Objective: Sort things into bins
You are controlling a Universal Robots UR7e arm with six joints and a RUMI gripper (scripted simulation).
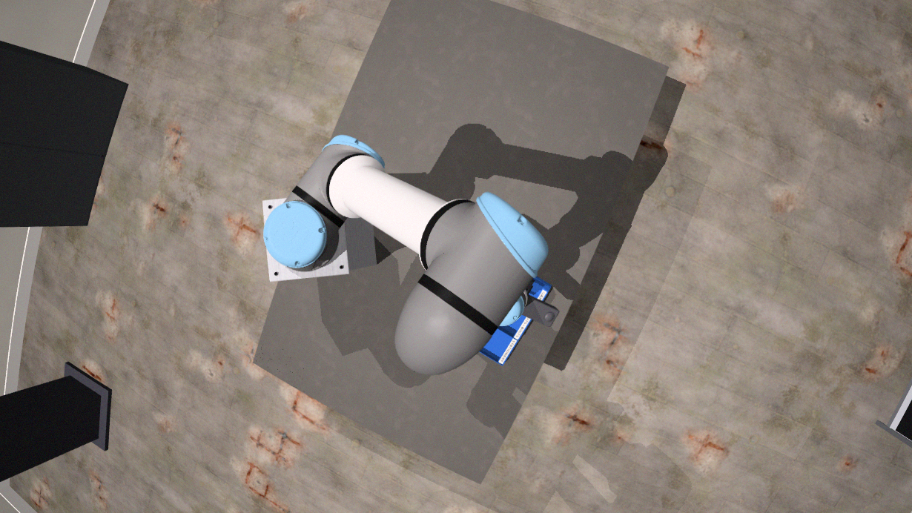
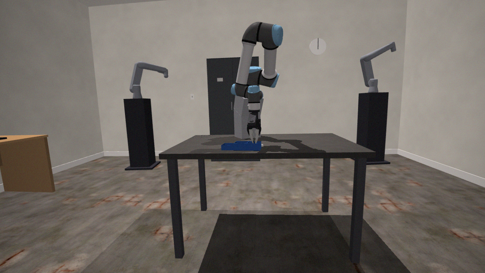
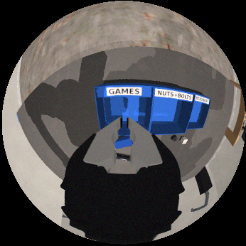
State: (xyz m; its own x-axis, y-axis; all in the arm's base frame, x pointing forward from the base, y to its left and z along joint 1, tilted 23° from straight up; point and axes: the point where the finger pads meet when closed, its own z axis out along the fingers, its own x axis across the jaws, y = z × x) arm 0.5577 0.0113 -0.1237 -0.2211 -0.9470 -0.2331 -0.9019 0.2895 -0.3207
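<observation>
Bins [image 1: 500, 348] [image 2: 240, 146] [image 3: 152, 107] upright, sorting unfinished: a dark bit [image 3: 173, 137] and pale piece [image 3: 184, 141] remain outside; the gripper [image 2: 254, 142] [image 3: 124, 118] looks nearly closed, holding nothing.

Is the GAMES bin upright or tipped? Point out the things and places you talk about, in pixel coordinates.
Upright: the GAMES bin [image 3: 152, 110] shows its open top in the wrist view, with its label readable along the rim.

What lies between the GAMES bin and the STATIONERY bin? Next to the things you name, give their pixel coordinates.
The NUTS+BOLTS bin [image 1: 523, 325] [image 2: 241, 146] [image 3: 168, 128] lies between them; the wrist view shows it most clearly.
</observation>
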